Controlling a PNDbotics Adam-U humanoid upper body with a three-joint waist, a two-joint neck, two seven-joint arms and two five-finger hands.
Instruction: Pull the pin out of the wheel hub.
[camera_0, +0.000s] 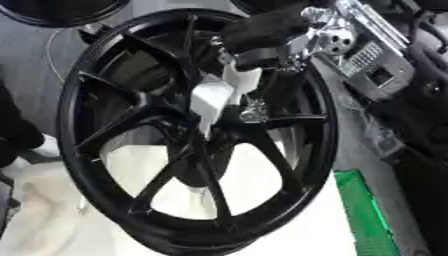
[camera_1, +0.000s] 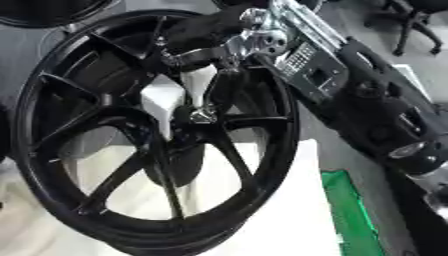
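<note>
Left eye view: nearest us lies the black wheel (camera_0: 192, 135) on white padding (camera_0: 52, 220). At its hub (camera_0: 249, 112) a small silvery piece, part of our right hand, shows. Beyond, our right hand (camera_0: 262, 32) reaches in (finger state unclear).

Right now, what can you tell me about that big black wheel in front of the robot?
The wheel is glossy black, metal by its look, with slim spokes running from a central hub to a wide rim. It lies roughly flat, seen at an angle, over a white surface. Something small and silvery shows at the hub, part of the robot's right hand. The robot's right hand reaches down just above the hub; whether it touches is unclear.
</note>
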